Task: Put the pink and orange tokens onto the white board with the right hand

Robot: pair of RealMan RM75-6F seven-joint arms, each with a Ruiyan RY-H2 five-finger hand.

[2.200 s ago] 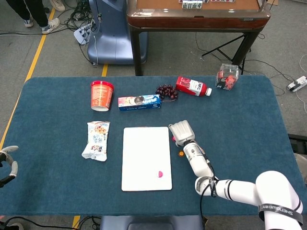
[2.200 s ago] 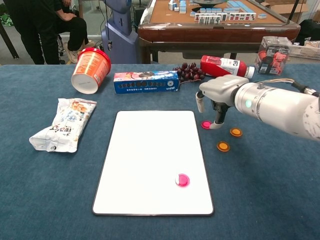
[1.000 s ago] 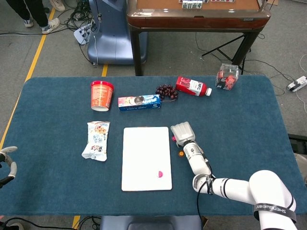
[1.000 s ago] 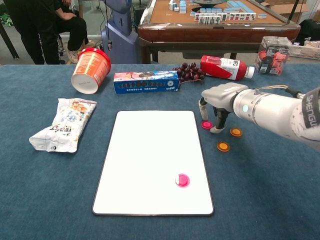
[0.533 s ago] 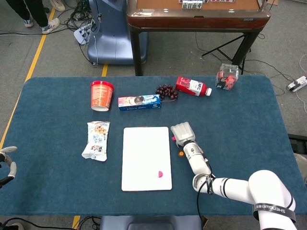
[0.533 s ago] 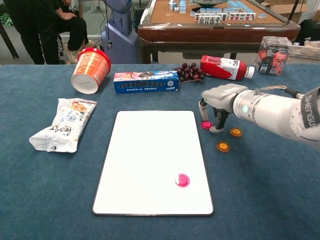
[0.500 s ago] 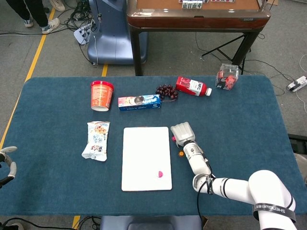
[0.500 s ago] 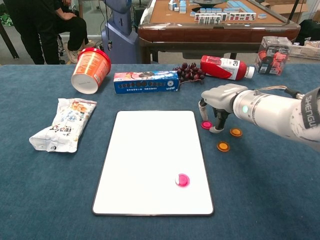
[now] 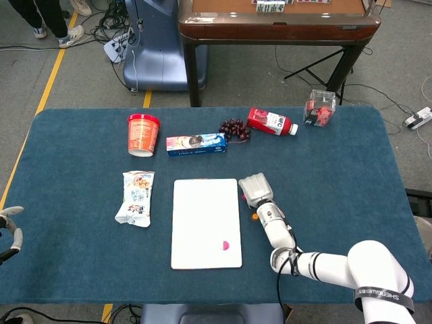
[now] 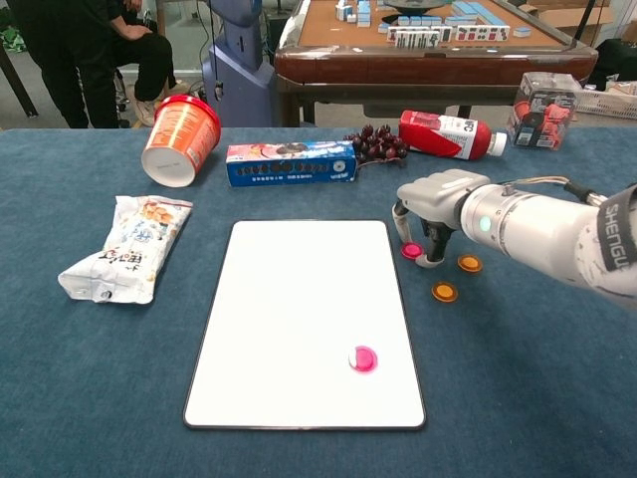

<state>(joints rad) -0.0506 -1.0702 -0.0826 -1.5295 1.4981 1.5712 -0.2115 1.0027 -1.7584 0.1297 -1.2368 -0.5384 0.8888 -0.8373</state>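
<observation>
One pink token (image 10: 363,358) lies on our white board (image 10: 299,299). Our right hand (image 10: 430,214) straddles another pink token (image 10: 410,250), fingers apart, holding nothing.

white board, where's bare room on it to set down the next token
Nearly all of the white board is bare; only one pink token lies near its lower right corner. It is crowded off its right edge, where the right hand hangs over another pink token beside two orange tokens.

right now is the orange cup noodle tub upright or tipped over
Tipped over: the cup noodle tub lies on its side, base facing the camera in the chest view.
</observation>
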